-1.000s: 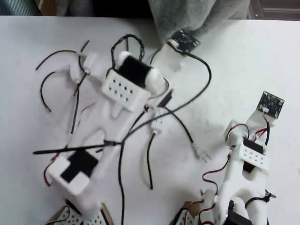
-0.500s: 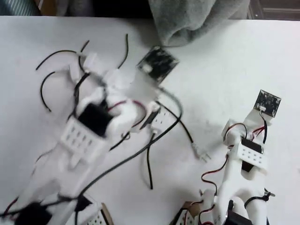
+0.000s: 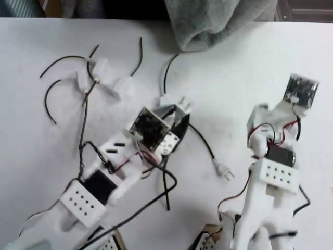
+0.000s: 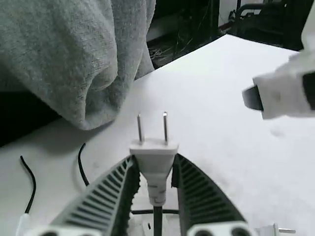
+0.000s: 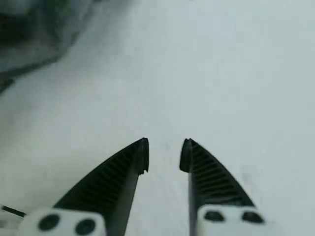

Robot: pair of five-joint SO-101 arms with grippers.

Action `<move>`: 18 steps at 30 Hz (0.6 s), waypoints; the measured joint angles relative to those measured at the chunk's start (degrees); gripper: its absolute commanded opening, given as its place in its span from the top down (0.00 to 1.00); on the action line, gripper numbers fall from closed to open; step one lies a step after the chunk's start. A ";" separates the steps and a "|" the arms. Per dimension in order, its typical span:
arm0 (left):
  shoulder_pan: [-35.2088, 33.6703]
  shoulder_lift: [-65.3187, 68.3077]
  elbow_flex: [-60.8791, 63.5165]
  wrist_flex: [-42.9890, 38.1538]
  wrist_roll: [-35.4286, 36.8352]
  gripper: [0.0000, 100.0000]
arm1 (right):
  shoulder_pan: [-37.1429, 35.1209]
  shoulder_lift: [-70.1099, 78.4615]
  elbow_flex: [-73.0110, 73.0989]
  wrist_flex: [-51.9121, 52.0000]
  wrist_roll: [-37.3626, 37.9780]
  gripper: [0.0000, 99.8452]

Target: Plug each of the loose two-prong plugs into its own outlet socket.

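My left gripper (image 4: 154,163) is shut on a white two-prong plug (image 4: 151,150), prongs pointing away from the wrist, held above the table. From above, that left gripper (image 3: 179,115) and the plug (image 3: 182,105) are at mid-table, with the plug's black cord (image 3: 166,73) running back toward the wrist. A white outlet socket block (image 3: 167,143) lies just under the left wrist. Another loose plug (image 3: 223,170) on a black cord rests to the right of it. My right gripper (image 5: 164,156) is open over bare table with nothing between its fingers.
Several more white plugs with black cords (image 3: 99,70) lie at the far left. A grey cloth (image 3: 208,21) hangs over the far edge, and this cloth (image 4: 74,49) is also ahead of the left gripper. The right arm (image 3: 270,166) stands at the right side.
The left arm has stayed at mid-table, with a plug now in its gripper. The right arm has stretched a little farther out.
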 measured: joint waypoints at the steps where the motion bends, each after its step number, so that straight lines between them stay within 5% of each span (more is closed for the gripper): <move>1: 0.35 -0.09 1.49 -2.46 0.00 0.98 | -1.58 -2.29 -2.02 0.97 0.00 0.96; 8: 2.37 -0.09 9.93 -17.49 0.00 0.98 | -16.88 -20.31 -6.68 4.75 0.00 0.98; 14: 2.46 -0.62 10.81 -20.04 0.00 0.98 | -31.03 -34.73 -6.95 15.30 0.62 0.98; 18: 2.46 -0.62 10.81 -20.22 0.00 0.98 | -40.09 -37.54 -7.03 23.56 10.99 0.98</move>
